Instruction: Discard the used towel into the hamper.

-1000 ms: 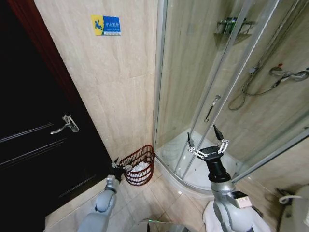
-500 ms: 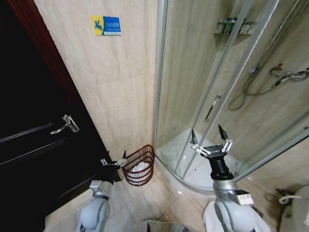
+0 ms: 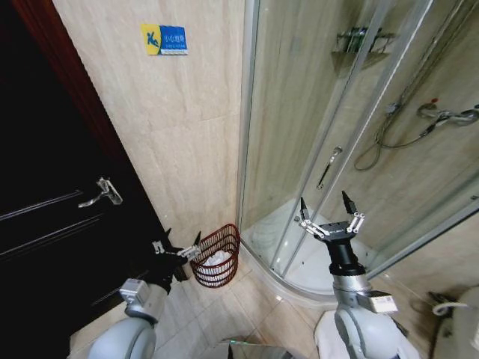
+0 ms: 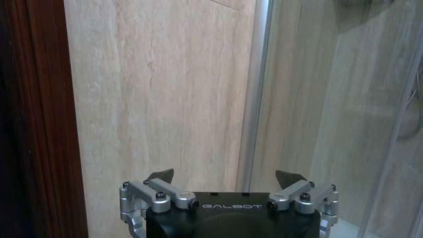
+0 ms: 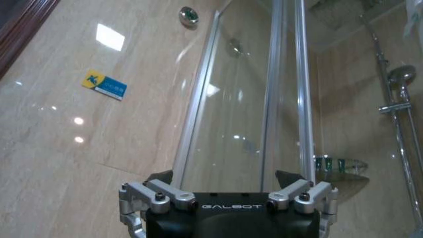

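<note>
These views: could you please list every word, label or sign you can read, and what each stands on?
"GALBOT": on the left gripper body, left wrist view.
"GALBOT": on the right gripper body, right wrist view.
Blue and yellow wall sign: its characters are too small to read.

Head: we look down from high at the beige tiled wall (image 3: 187,142).
Wrists: close, facing that wall (image 4: 165,99).

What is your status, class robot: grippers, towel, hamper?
Left gripper open beside hamper. Right gripper open, raised by shower door. White towel inside hamper. Nothing blocking.
</note>
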Robot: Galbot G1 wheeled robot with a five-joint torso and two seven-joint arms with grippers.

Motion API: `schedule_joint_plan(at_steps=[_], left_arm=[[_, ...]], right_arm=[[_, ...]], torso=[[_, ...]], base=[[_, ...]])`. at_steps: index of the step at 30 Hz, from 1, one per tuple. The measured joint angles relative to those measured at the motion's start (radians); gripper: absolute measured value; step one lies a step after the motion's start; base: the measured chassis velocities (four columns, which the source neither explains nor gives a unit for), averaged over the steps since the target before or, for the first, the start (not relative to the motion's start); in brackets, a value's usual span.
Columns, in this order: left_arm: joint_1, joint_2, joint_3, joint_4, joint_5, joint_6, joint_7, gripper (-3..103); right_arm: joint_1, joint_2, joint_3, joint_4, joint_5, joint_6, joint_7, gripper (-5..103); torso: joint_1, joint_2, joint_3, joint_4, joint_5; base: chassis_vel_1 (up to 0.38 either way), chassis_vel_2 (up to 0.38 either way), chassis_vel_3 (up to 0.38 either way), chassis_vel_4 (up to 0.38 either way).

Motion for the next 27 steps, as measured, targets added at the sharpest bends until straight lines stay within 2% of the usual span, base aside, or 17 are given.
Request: schedule_joint_plan(at_steps=[5,17,25,27], left_arm=[[0.022,-0.024,0.009,-0.012,0.023,-0.002,0.006,100],[0.042,-0.030,0.003,-0.014,0.021,-0.007,0.015,100],[0.040,-0.030,0.003,-0.011,0.019,-0.008,0.015,100],[0.040,-0.030,0.003,-0.010,0.019,-0.009,0.015,100]], right_arm=[[0.006,-0.001,-0.002,0.012,0.014,-0.016,0.000,100],[-0.003,0.005,-0.005,0.048,0.018,-0.030,0.000,100],[-0.023,-0.012,0.048,0.107,0.076,-0.010,0.015,100],[-0.038,-0.020,0.099,0.130,0.111,-0.008,0.020,100]], torso=[[0.000,0.000,0.000,-0.0001,0.0000],[0.000,0.000,0.000,0.0000,0.0000],[0.000,0.000,0.000,0.0000,0.0000],[0.000,0.000,0.000,0.0000,-0.0001]], base=[[0.000,0.000,0.000,0.000],[0.000,0.000,0.000,0.000],[0.000,0.000,0.000,0.000],[0.000,0.000,0.000,0.000]])
